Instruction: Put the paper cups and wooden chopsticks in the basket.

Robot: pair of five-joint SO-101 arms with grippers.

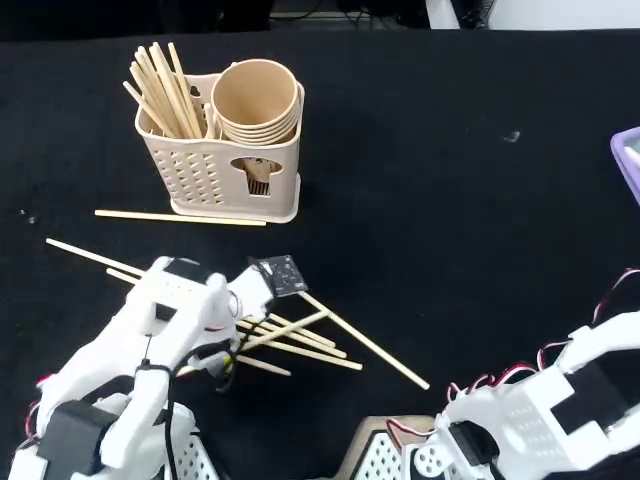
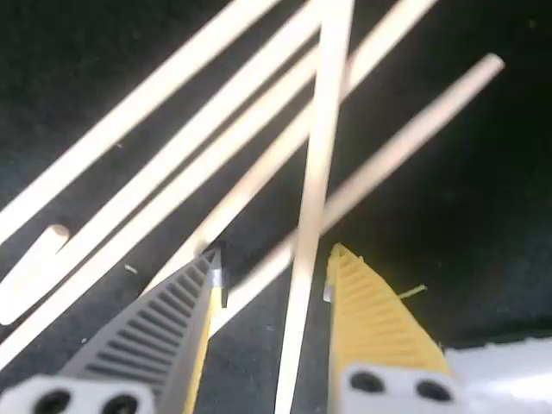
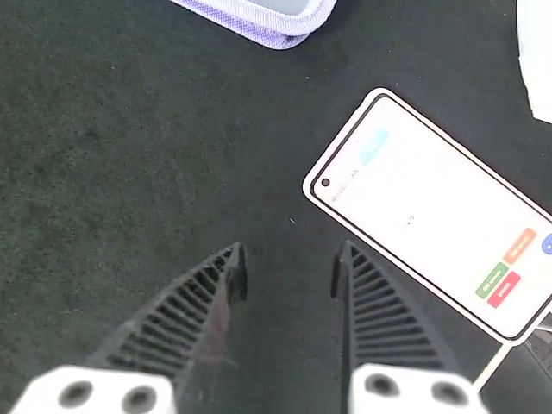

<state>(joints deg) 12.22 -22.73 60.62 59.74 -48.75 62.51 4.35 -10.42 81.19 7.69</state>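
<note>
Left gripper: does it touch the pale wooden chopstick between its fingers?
Cannot tell. The left wrist view shows a dark gap beside the left gripper's grey finger, but the pale wooden chopstick runs very close to the yellow finger.

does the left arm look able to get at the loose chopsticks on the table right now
Probably yes. The left tool is open low over the loose chopsticks, one chopstick lies between its fingers, and nothing covers them.
</note>
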